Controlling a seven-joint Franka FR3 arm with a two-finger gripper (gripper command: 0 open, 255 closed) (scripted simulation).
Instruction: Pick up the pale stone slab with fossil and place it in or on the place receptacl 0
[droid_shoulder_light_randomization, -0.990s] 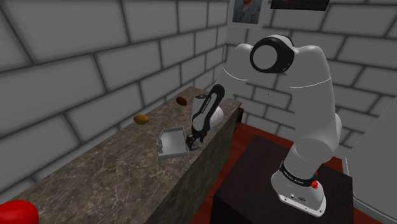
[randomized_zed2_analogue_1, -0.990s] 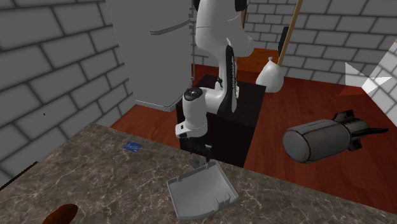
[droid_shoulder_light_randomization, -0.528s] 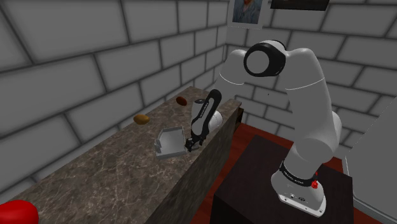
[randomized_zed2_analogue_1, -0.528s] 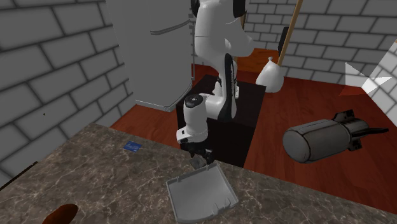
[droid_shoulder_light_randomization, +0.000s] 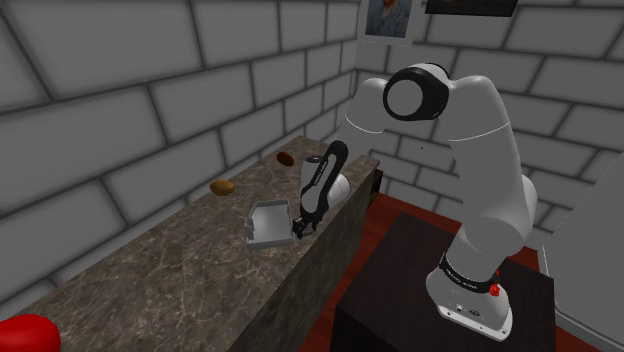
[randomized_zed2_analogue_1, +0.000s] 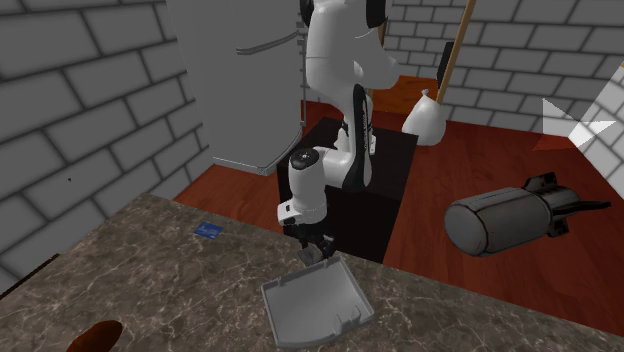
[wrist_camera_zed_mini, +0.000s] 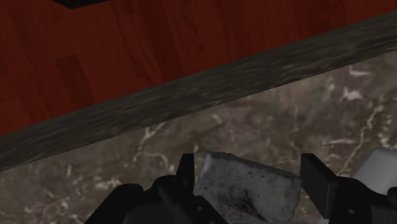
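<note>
Closing evenly is essential: the spread pincer (wrist_camera_zed_mini: 250, 163) straddles the pale stone slab (wrist_camera_zed_mini: 249, 186) on the counter (wrist_camera_zed_mini: 305, 108); seat both flanks before lifting toward the adjacent grey tray (randomized_zed2_analogue_1: 315, 305).

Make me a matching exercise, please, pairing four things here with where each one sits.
1 stone slab
2 grey tray
3 red object
4 blue card

A at the shoulder view's lower left corner
B between the fingers of the gripper
C flat on the counter beside the gripper
D near the counter's edge, left of the tray in the second exterior view

Pairs: 1-B, 2-C, 3-A, 4-D
</note>
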